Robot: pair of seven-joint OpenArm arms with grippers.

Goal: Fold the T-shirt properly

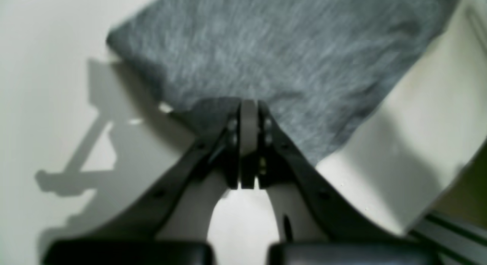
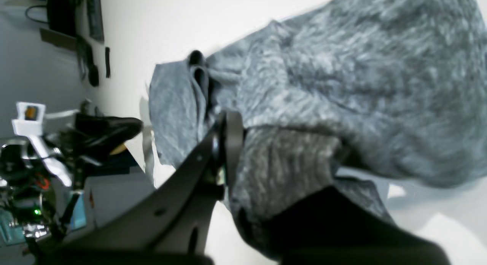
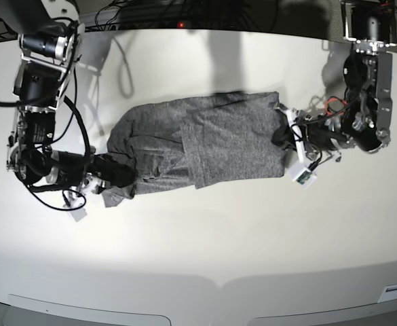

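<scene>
The grey T-shirt (image 3: 205, 146) lies partly folded mid-table (image 3: 205, 258), nearer the far edge. The left gripper (image 1: 249, 116) pinches its hem edge, jaws pressed together. The right gripper (image 2: 228, 132) clamps bunched cloth at the opposite end.

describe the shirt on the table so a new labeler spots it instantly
Start at the white table that fills the base view. Across its middle lies the T-shirt, stretched between the left pincer and the right pincer, each shut on one end. It is the only cloth there: heather-grey, plain, already partly folded over itself.
</scene>
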